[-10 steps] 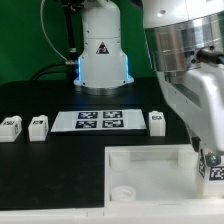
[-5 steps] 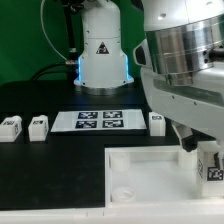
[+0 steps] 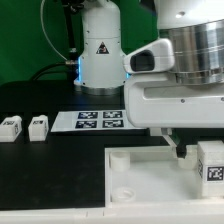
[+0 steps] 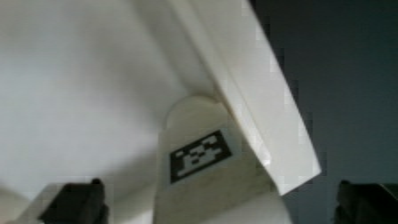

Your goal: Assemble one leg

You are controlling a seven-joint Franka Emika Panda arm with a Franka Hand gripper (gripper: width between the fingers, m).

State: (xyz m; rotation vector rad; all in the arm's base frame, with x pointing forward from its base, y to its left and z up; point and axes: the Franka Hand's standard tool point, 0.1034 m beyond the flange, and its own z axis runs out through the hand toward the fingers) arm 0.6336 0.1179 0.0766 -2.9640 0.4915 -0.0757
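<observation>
A white leg (image 3: pixel 212 165) with a black-and-white tag stands upright in the near right corner of the white tray (image 3: pixel 135 170). My gripper (image 3: pixel 198 150) hangs just above it, and one dark finger (image 3: pixel 180 149) shows beside it. In the wrist view the leg (image 4: pixel 201 155) sits against the tray's corner wall, between my fingers (image 4: pixel 71 201). The fingers stand wide apart, with a gap to the leg on each side. My gripper (image 4: pixel 217 205) is open. Two more legs (image 3: pixel 10 127) (image 3: pixel 38 126) lie on the black table at the exterior view's left.
The marker board (image 3: pixel 95 120) lies on the table behind the tray. The robot base (image 3: pixel 100 50) stands at the back. My arm's large housing (image 3: pixel 175 95) fills the exterior view's right and hides the table behind it.
My arm's housing has swung toward the exterior view's left and now hides the leg that stood beside the marker board. The leg in the tray corner has stayed in place.
</observation>
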